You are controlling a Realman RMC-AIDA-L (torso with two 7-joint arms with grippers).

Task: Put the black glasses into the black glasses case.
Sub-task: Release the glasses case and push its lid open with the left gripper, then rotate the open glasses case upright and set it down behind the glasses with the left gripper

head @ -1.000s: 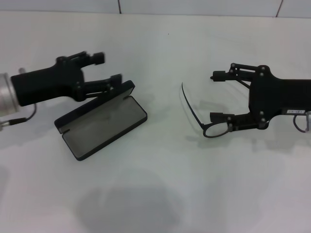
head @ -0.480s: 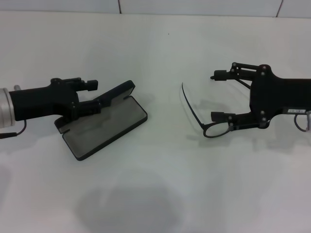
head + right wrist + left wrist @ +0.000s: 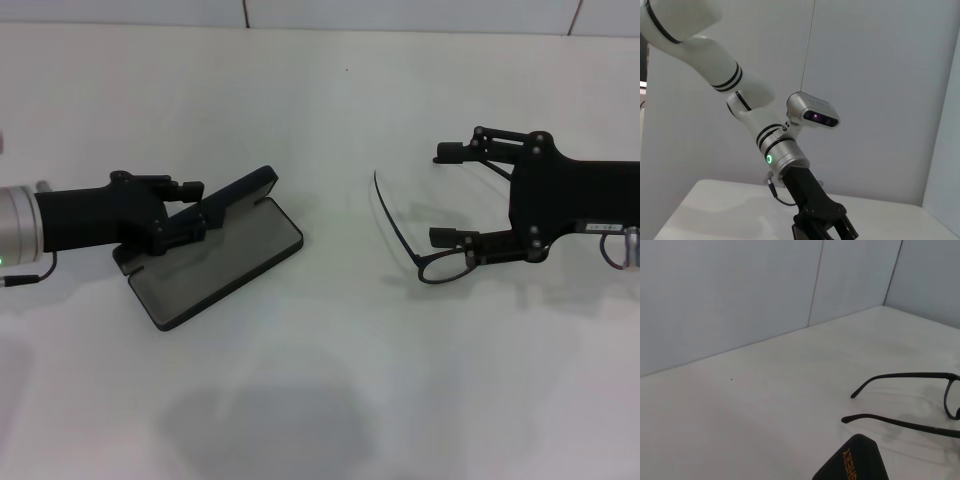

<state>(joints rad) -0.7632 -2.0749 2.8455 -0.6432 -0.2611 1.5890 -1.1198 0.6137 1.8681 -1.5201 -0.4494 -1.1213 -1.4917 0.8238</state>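
Left pincer is closing around the flat black hinged glasses case's raised lid near the counter's left edge; right pincer, spread, hovers over thin black wire-frame glasses toward the right edge; glasses not yet lifted.

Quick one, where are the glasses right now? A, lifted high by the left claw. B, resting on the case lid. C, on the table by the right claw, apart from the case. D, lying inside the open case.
C: the glasses lie by the open right claw, well apart from the open case that the left claw is about to grip.
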